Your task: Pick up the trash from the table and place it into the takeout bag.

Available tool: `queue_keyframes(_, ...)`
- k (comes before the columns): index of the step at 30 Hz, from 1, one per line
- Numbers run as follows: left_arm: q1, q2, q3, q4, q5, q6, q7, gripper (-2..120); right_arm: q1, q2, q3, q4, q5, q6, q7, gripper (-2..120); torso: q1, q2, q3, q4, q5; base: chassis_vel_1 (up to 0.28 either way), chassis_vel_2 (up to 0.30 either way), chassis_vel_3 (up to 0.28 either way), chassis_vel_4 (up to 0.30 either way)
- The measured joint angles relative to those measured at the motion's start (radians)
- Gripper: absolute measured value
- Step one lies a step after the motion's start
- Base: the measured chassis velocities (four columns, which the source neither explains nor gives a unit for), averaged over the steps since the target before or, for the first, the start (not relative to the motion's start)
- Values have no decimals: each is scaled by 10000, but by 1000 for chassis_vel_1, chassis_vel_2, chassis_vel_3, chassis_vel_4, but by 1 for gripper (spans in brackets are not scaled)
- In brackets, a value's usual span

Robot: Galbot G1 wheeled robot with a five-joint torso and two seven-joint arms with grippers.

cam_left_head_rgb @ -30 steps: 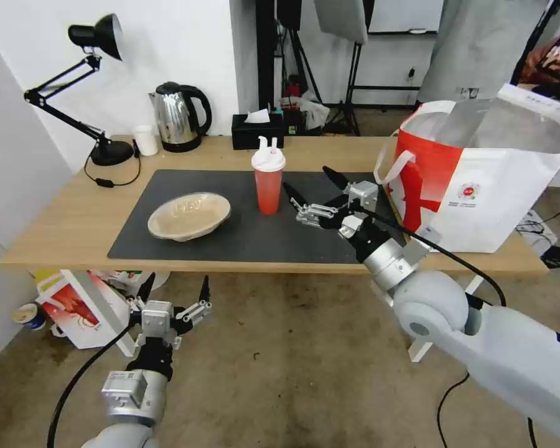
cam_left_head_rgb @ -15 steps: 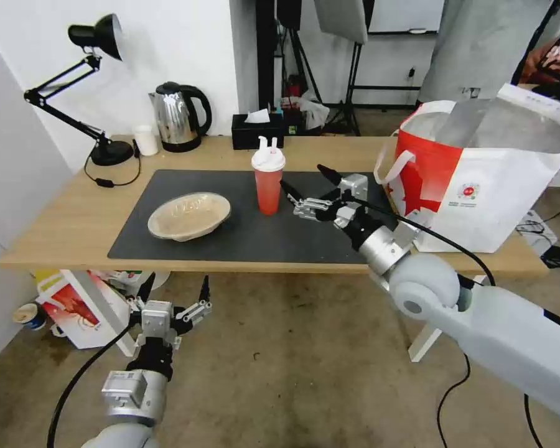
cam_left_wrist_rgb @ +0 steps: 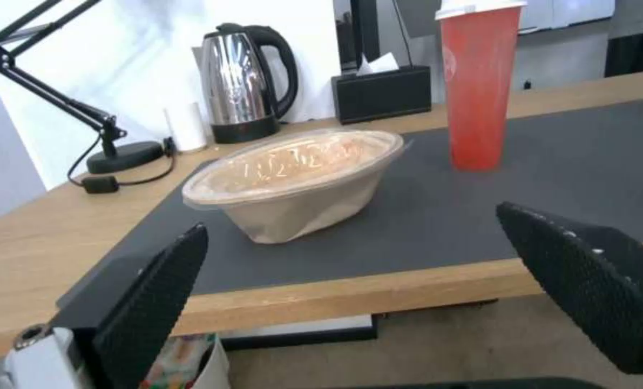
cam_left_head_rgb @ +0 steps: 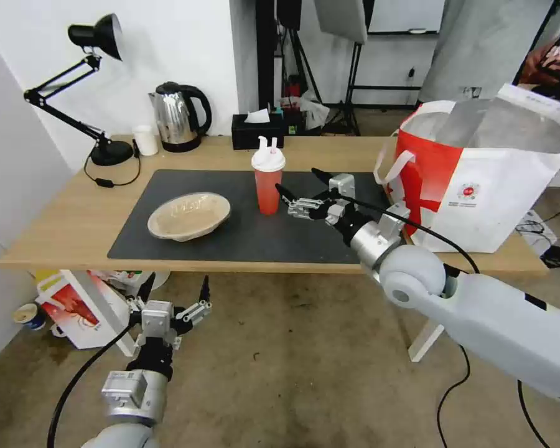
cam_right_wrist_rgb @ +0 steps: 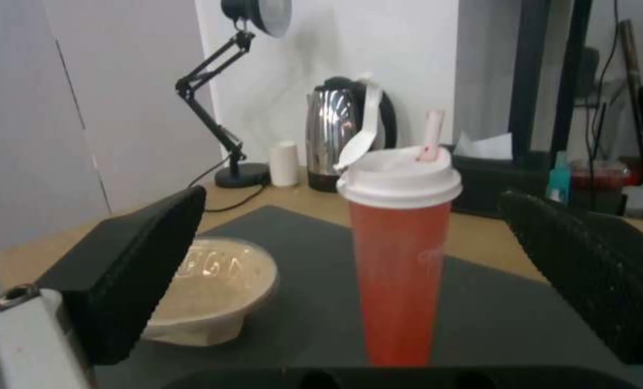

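On the table (cam_left_head_rgb: 62, 205), two pieces of trash stand on the dark mat: a red translucent cup (cam_left_head_rgb: 268, 182) (cam_right_wrist_rgb: 400, 270) (cam_left_wrist_rgb: 478, 86) with a white lid and straws, and a tan oval lidded container (cam_left_head_rgb: 189, 215) (cam_left_wrist_rgb: 299, 181) (cam_right_wrist_rgb: 213, 292) to its left. My right gripper (cam_left_head_rgb: 300, 182) hovers open just to the right of the cup, fingers pointing at it, touching nothing. The red-and-white takeout bag (cam_left_head_rgb: 479, 180) stands open on the table's right end. My left gripper (cam_left_head_rgb: 175, 287) hangs open and empty below the table's front edge, over the floor.
A black desk lamp (cam_left_head_rgb: 81, 87), a steel kettle (cam_left_head_rgb: 177, 117), a small white cup (cam_left_head_rgb: 145, 140) and a black tissue box (cam_left_head_rgb: 257, 129) line the back of the table. Under it on the left lies a white box with red print (cam_left_head_rgb: 81, 308).
My right gripper has moved left and a little farther across the mat, closing in on the red cup. The left arm has stayed put.
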Motion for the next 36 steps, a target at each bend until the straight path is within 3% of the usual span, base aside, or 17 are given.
queue_keyframes(20,0,0,0,-1,0,0,0,100,514,511,-817,-523,505,-148,162,100,-1,0,0,1,0,0,0,0,0)
queue_keyframes(36,0,0,0,0,0,0,0,100,954,1079,-1082,-1702,265,-144,42,100,1,0,1,-1,0,0,0,0,0)
